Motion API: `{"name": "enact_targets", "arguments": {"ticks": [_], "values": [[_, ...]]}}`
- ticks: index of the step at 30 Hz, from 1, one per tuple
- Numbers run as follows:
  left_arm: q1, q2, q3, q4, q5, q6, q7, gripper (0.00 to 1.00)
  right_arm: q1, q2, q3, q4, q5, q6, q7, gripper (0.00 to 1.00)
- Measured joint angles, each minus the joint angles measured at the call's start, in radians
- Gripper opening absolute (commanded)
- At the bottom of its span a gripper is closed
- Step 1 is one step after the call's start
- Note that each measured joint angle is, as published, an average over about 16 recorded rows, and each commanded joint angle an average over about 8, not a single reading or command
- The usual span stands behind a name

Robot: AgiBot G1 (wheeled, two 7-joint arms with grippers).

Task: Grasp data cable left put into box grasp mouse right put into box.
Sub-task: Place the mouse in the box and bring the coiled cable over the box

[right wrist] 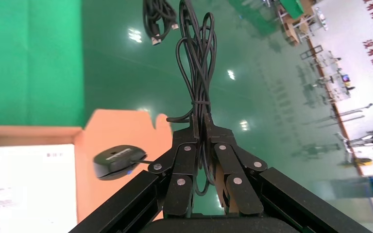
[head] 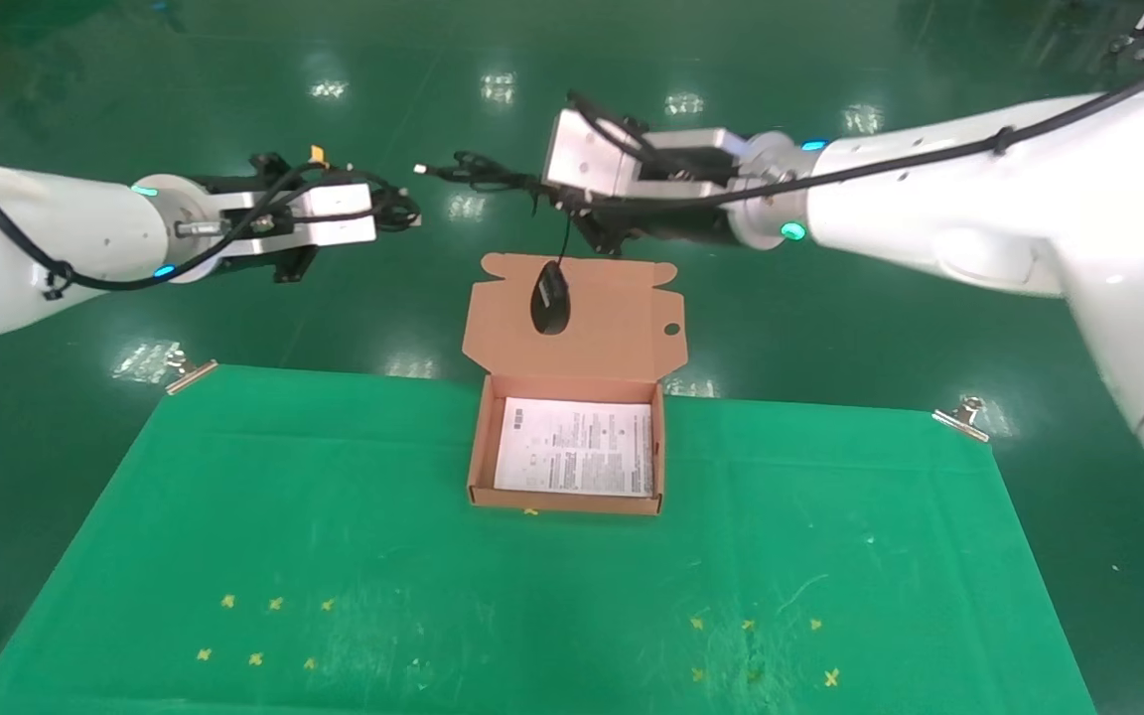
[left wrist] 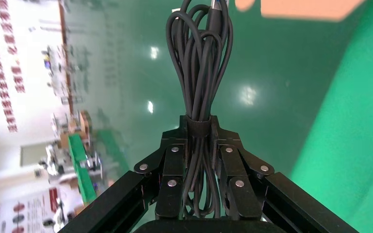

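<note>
Item, left gripper [left wrist: 201, 145]: raised beyond the far edge of the surface [head: 234, 477], off to the left of the box [head: 478, 447]; my fingers [left wrist: 172, 165] pinch the data cable [left wrist: 200, 63] at its band, loops standing out past the tips. Item, right gripper [right wrist: 201, 133]: raised behind the box; my fingers [right wrist: 221, 160] pinch the bundled part of the cord [right wrist: 196, 63], not the mouse [head: 550, 298] itself, which hangs on a short run of cord in front of the upright lid flap [head: 622, 328]. Item, box: at the middle of the far edge, open, its white sheet [head: 577, 447] showing and nothing on it, so neither piece is in yet. Step in hand, as I judge it: bring a load over the tray and lower it. Advice: come in from above, let the dangling mouse settle before descending, set it on the sheet first, then lay the cord after it. Room: walls low, flap tall at the back, so stay nearer the front wall; my two grippers sit near each other, better one at a time. The near half of the surface has only small yellow marks [head: 254, 657].
</note>
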Motion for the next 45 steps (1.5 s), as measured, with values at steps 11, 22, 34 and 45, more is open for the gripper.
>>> {"name": "enact_targets", "arguments": {"ticks": [11, 22, 34, 45], "values": [[0.017, -0.017, 0.003, -0.030, 0.100, 0.075, -0.115, 0.00, -0.042, -0.033, -0.033, -0.051, 0.045, 0.009, -0.035, 0.00], [0.032, -0.030, 0.001, -0.080, 0.134, 0.110, -0.165, 0.00, -0.110, -0.042, -0.114, -0.031, 0.114, 0.047, -0.002, 0.00], [0.037, -0.033, 0.001, -0.096, 0.143, 0.117, -0.177, 0.00, -0.211, -0.043, -0.222, -0.052, 0.216, 0.174, 0.109, 0.00], [0.038, -0.034, 0.001, -0.099, 0.145, 0.119, -0.180, 0.00, -0.274, -0.044, -0.345, -0.098, 0.265, 0.246, 0.213, 0.00]]}}
